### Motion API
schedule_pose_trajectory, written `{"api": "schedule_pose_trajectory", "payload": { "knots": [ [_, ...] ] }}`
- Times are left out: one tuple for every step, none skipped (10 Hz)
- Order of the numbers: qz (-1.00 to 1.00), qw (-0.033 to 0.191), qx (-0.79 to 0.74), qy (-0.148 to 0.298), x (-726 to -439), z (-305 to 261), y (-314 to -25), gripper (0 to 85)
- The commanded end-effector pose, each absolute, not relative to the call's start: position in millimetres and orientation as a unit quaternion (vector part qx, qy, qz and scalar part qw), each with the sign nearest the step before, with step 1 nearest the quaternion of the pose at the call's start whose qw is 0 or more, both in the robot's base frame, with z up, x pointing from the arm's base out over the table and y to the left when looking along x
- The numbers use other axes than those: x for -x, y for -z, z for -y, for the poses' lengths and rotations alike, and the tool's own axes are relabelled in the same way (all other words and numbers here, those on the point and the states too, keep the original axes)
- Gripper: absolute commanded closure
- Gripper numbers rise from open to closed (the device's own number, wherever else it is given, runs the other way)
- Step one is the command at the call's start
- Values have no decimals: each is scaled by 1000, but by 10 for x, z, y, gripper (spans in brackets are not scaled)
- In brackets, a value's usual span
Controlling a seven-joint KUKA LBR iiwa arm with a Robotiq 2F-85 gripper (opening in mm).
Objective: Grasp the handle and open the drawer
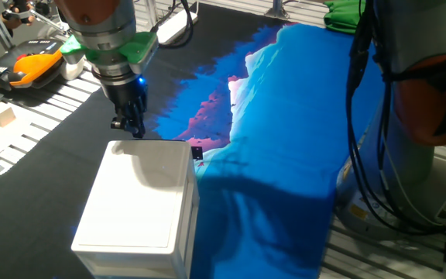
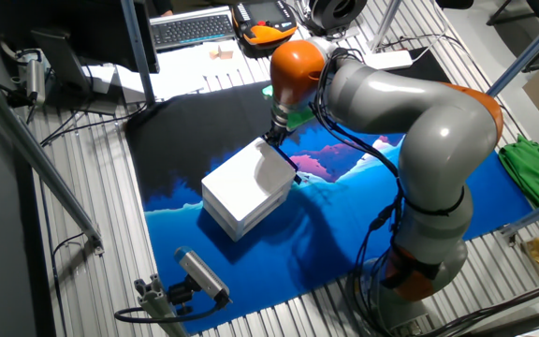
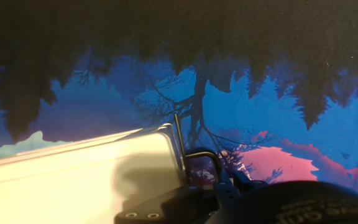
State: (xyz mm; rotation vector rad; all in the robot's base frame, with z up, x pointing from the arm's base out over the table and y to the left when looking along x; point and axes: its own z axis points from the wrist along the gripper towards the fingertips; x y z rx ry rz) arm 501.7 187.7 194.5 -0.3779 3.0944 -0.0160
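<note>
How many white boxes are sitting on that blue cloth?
1. The single white box sits on the cloth's near-left part in one fixed view, just below the tool. The arm may hide a little of the cloth in the other view.

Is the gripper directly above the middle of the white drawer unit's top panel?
No. In one fixed view the gripper hangs at the far edge of the white drawer unit, beyond the middle of its top panel.
</note>
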Motion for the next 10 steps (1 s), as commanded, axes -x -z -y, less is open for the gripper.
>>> {"api": "schedule_pose_trajectory", "payload": {
  "knots": [
    [-993, 14, 119, 4, -5018, -1877, -1937, 680],
    [-993, 17, 116, 2, -5018, -1878, -1932, 510],
    [-993, 18, 113, 1, -5020, -1879, -1926, 510],
    [-994, 19, 110, 0, -5020, -1882, -1927, 510],
    [-994, 20, 110, 1, -5019, -1882, -1926, 510],
    [-994, 21, 111, -1, -5022, -1883, -1915, 510],
    [-993, 23, 113, 0, -5027, -1886, -1888, 510],
    [-993, 25, 113, -1, -5035, -1889, -1849, 510],
    [-993, 25, 114, -2, -5037, -1890, -1838, 510],
    [-993, 26, 115, -4, -5037, -1891, -1839, 510]
  ]
}}
